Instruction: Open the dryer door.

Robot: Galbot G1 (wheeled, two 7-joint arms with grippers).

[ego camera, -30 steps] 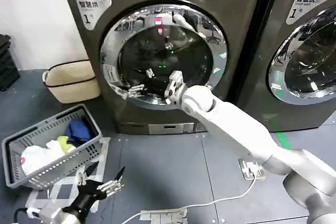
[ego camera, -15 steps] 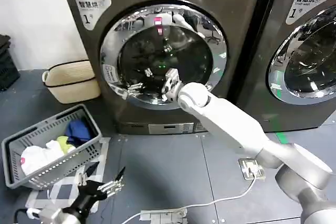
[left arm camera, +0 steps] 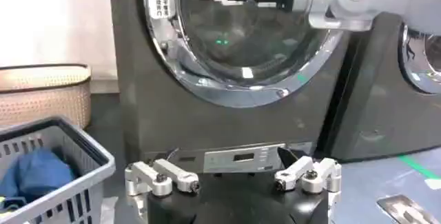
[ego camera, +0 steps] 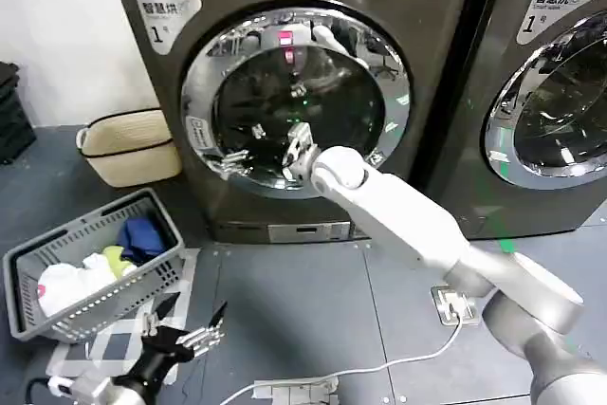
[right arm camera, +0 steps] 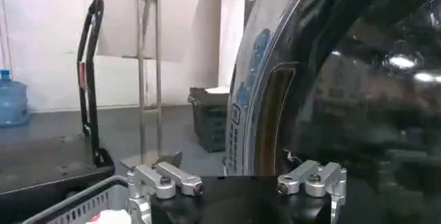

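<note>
Right gripper [ego camera: 242,156] reaching across the dryer door [ego camera: 296,101] at centre frame in the head view, fingers spread wide, tips close to the chrome ring at the door's lower left, holding nothing. In the right wrist view, same gripper [right arm camera: 236,181] with both fingers [right arm camera: 167,179] parted, the door's curved rim [right arm camera: 256,101] just ahead. White right arm [ego camera: 408,220] stretching from the lower right corner up to the dark glass. Door closed, flush with the front of the dryer [ego camera: 285,7] that fills the upper middle of the head view. Left gripper [ego camera: 190,334] low at the bottom left of the frame, above the floor, fingers apart and empty; likewise open in the left wrist view [left arm camera: 234,179]. Grey laundry basket [ego camera: 85,267] with clothes at lower left, woven basket [ego camera: 128,144] beside the dryer at mid left, second machine [ego camera: 545,92] at the right edge
</note>
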